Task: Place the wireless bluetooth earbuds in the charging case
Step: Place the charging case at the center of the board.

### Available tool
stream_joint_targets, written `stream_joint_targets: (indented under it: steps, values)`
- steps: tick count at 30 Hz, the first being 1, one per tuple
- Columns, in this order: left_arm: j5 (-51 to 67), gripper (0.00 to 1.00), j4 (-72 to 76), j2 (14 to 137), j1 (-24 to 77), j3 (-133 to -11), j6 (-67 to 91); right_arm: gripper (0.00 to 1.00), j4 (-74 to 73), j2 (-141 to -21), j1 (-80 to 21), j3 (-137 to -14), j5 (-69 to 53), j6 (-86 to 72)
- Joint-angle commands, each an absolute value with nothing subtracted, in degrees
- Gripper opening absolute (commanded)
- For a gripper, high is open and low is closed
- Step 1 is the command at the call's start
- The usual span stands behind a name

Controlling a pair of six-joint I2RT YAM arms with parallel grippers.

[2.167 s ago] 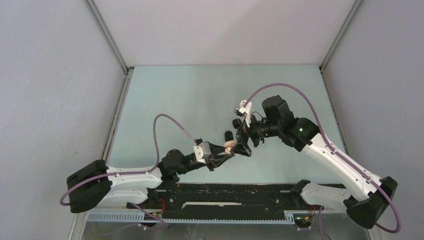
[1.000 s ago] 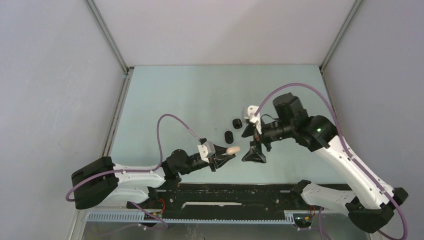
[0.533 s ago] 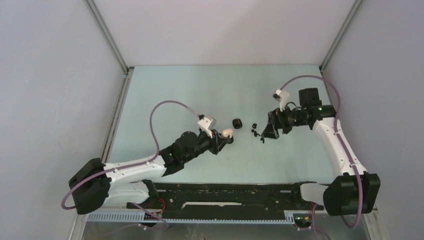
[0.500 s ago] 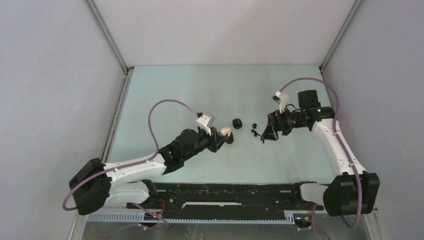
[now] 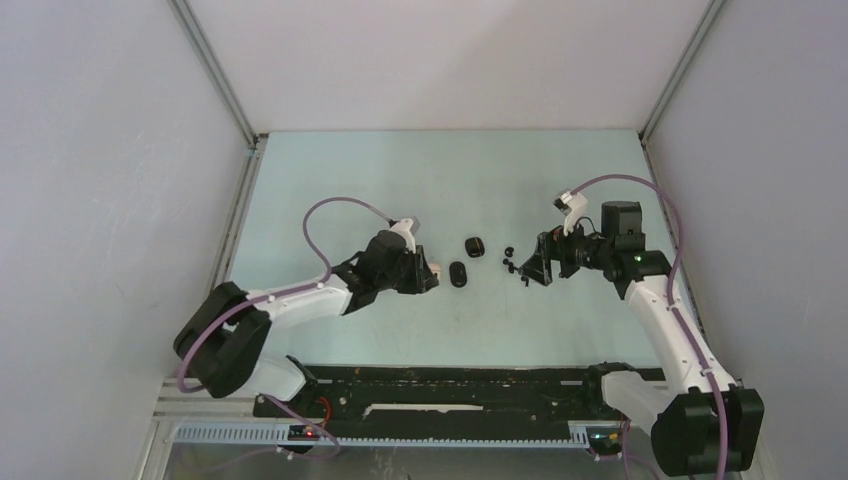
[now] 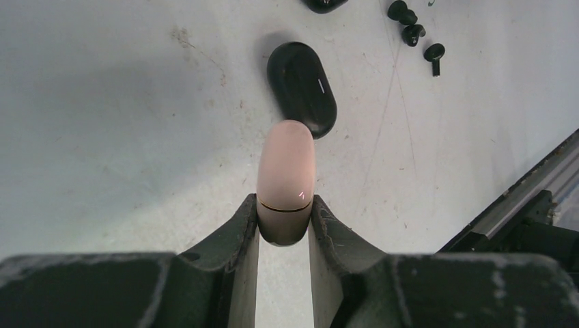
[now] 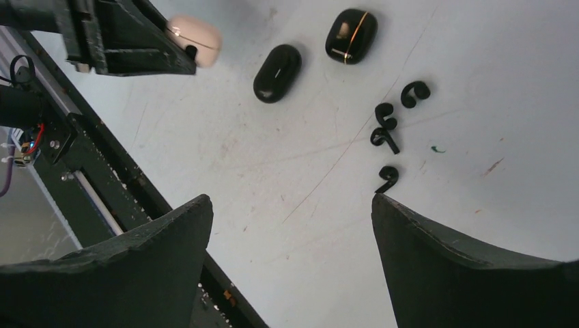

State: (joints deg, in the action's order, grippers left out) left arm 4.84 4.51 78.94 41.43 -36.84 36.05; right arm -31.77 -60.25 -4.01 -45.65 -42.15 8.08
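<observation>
I'm clamping the left claw on a shut pink case; the right claw is hanging apart above 4 loose black earbuds, at 3 o'clock of 2 black cases. None inserted yet.

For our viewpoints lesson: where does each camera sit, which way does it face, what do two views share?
Top external: above and behind, looking down on the pale green table; left arm and right arm show.
Left wrist: on the left arm, facing down; the left hand shows, shut on a pale pink pebble-shaped case.
Right wrist: on the right arm, facing down at small black earbuds; the open right hand shows.
Shared: both wrist views show the white-dashed black oval case.
</observation>
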Motion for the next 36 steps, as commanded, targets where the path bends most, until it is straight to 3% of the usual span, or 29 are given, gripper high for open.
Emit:
stream_joint_targets:
  steps: [1,20,36]
  values:
    - [11.6,0.2,7.8,84.1,40.0,-40.9,39.3,0.88,-27.9,-58.1,-4.2,-45.3,-43.4,8.3]
    - [17.4,0.29,3.9,98.2,33.3,-50.1,41.6,0.88,-27.8,-61.5,-7.0,-45.3,-44.4,10.5]
    - [-3.1,0.5,-32.9,97.1,32.8,-64.8,24.1,0.89,-28.7,-61.4,-9.1,-45.7,-44.2,10.8]
